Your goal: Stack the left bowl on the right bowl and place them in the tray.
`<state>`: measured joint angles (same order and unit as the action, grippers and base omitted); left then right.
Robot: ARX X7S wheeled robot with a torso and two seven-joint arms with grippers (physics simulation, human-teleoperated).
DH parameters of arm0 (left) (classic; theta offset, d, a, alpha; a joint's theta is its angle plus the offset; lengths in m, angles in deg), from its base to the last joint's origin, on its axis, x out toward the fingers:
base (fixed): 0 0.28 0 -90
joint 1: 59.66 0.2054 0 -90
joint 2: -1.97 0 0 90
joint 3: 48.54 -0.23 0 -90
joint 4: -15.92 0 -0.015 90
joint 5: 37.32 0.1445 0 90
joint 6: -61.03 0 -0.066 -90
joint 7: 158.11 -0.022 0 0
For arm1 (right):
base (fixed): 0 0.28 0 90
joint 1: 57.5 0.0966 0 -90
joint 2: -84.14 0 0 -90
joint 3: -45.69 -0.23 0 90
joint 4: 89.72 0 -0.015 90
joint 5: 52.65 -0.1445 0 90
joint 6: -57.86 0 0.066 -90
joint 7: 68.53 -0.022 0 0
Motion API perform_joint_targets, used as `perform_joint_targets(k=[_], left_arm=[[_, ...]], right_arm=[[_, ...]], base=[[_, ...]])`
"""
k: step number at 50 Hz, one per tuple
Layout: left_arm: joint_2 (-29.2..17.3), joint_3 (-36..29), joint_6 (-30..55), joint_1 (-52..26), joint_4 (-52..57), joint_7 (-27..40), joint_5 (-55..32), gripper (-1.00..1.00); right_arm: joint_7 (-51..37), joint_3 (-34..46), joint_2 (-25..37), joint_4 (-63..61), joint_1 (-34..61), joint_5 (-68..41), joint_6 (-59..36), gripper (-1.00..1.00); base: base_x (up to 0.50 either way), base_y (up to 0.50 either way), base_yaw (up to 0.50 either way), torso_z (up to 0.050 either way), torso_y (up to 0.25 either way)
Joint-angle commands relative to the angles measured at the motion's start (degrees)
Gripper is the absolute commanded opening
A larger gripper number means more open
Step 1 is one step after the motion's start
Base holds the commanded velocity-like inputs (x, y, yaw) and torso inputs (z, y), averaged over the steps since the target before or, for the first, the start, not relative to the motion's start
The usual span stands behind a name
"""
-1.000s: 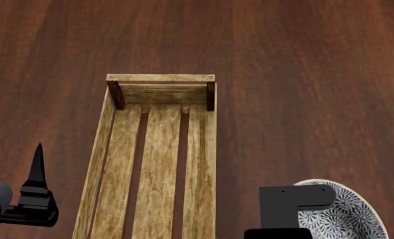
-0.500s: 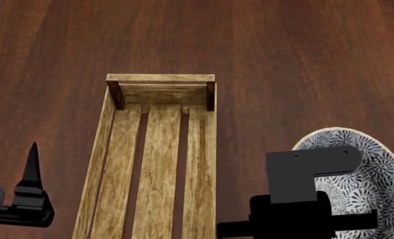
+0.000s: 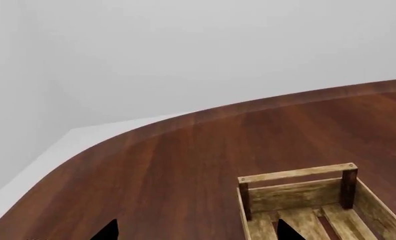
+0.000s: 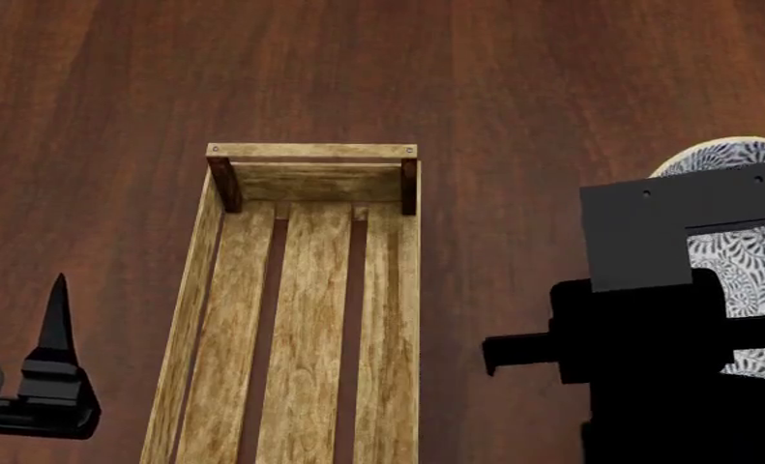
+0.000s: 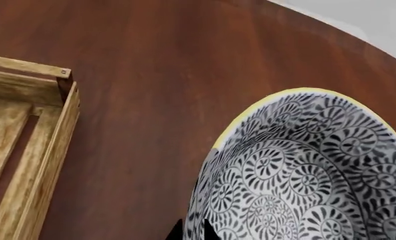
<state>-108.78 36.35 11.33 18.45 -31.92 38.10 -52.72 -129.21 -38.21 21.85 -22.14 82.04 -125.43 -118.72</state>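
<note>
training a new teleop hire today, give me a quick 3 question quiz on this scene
1. True or false: the long light-wood slatted tray already has a bowl in it.
2. Multiple choice: the black-and-white floral patterned bowl is by which gripper? A. left gripper B. right gripper C. neither
3. Fill in: in the head view, the bowl is on the tray's ____ side.

Key
1. False: only bare slats show.
2. B: the bowl rises right beside the right gripper, its rim at the fingertips; whether the grip is closed is hidden. The left gripper shows no bowl.
3. Right.
</note>
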Motion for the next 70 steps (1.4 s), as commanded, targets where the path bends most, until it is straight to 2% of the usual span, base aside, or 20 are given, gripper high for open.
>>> perform_joint_targets(k=[1, 21, 32, 53, 70], left_arm=[[-0.2, 0.1, 0.1, -0.1, -0.1, 0.3, -0.2, 1.0], [-0.6, 0.4, 0.3, 0.0, 0.1, 0.7, -0.6, 1.0], [-0.8, 0.9, 0.2, 0.1, 0.2, 0.9, -1.0, 1.0], [-1.0, 0.1, 0.0, -0.2, -0.5, 1.3, -0.9, 1.0], [-1.2, 0.3, 0.1, -0.1, -0.1, 1.7, -1.3, 1.0]], right_arm=[[0.5, 2.5, 3.6, 4.0, 5.7, 1.1, 0.9, -1.0], [12.7, 12.9, 10.3, 14.2, 11.1, 13.6, 10.5, -1.0], [20.0, 18.4, 11.4, 23.0, 13.7, 20.7, 17.3, -1.0], [20.5, 18.4, 14.9, 27.8, 15.2, 23.4, 18.2, -1.0], [15.2, 12.9, 17.6, 25.6, 10.3, 19.3, 14.8, -1.0]], base=[[0.0, 0.0, 0.0, 0.0, 0.0], [0.0, 0.0, 0.0, 0.0, 0.0], [0.0, 0.0, 0.0, 0.0, 0.0], [0.0, 0.0, 0.0, 0.0, 0.0], [0.0, 0.0, 0.0, 0.0, 0.001]])
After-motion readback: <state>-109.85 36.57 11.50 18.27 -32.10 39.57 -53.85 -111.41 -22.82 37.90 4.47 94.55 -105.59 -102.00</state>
